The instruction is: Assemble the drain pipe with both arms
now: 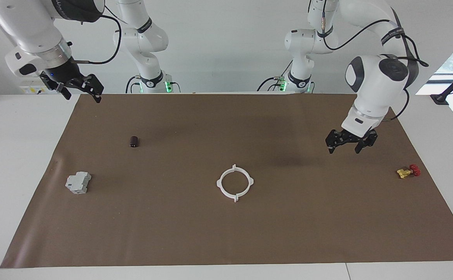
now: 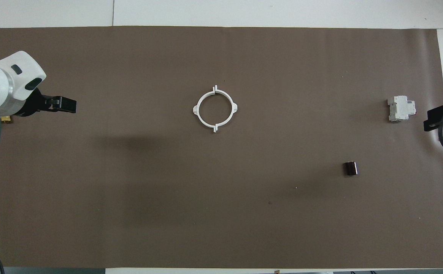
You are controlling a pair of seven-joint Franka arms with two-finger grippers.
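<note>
The drain pipe lies on the brown mat at mid table. Its two white half-rings sit together as one closed ring, their tabs meeting at two seams. It also shows in the overhead view. My left gripper hangs open and empty above the mat toward the left arm's end, well apart from the ring; it also shows in the overhead view. My right gripper is raised, open and empty, over the mat's edge at the right arm's end. Only part of it shows in the overhead view.
A grey boxy block lies at the right arm's end of the mat. A small dark cylinder lies nearer to the robots than the block. A yellow-and-red valve lies at the left arm's end. The brown mat covers the table.
</note>
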